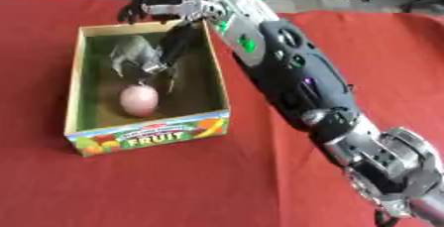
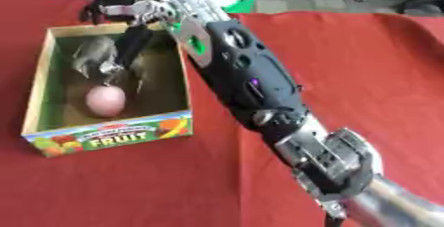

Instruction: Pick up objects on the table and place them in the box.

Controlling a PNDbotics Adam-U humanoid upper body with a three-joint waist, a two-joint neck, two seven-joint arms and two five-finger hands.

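red cloth-covered table [image 1: 173, 181] fills most of both views, with cluttered floor and furniture at the far edge. on it stands an open cardboard box [image 1: 217, 85] with a green lining and a front panel printed "fruit" among pictures of fruit. inside, near the front wall, lies a pink rounded egg-shaped object [image 1: 138, 100]. behind it, toward the far left of the box, is a grey animal-like figure [image 1: 132, 52]; its exact form cannot be made out. right hand [image 1: 173, 42], black with silver parts, reaches in over the far rim of the box, dark fingers pointing down to the grey figure and seeming to touch it; whether they clasp it cannot be told. right arm [image 2: 251, 87], black with silver joints and green patches, runs from the lower right corner diagonally across the cloth to the box.
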